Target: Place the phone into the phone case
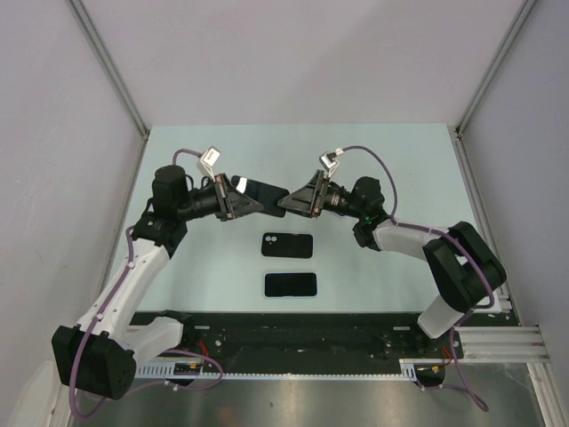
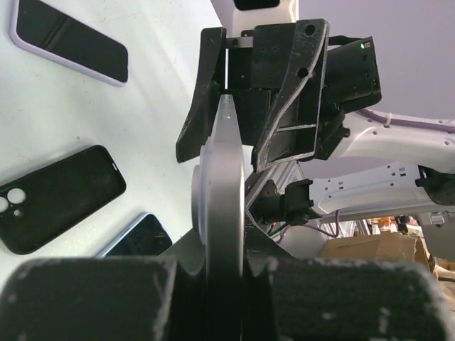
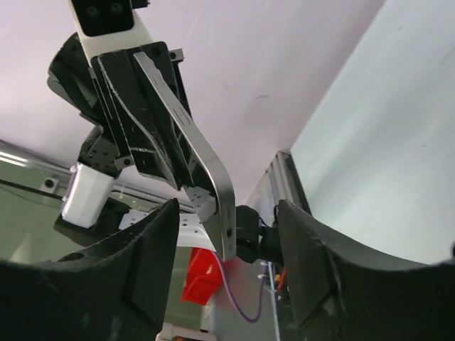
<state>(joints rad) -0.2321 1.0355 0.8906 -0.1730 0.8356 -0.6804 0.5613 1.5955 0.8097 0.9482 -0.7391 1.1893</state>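
The left end effector (image 1: pixel 247 201) is closed tight on the phone (image 1: pixel 267 192), pinching one end between its fingers. It holds the phone flat and clear of the bench (image 1: pixel 391 169), roughly at the middle of the scene. In the left wrist view the phone shows edge-on, a thin silver rim running straight out from the grip.

The right end effector (image 1: pixel 292 203) faces it from the right. Its fingers are spread apart, one on each side of the phone's free end. In the right wrist view a gap shows between the phone and each finger, so it has hold of nothing.

The black phone case (image 1: pixel 287 245) lies flat on the bench, near the held phone on its near side and apart from both end effectors. Its camera cut-out is at the left end. A second phone with a pale rim (image 1: pixel 291 285) lies screen up, just nearer than the case and parallel to it.

In the left wrist view a third dark-screened phone (image 2: pixel 138 238) shows on the bench, in plain view at the upper left.
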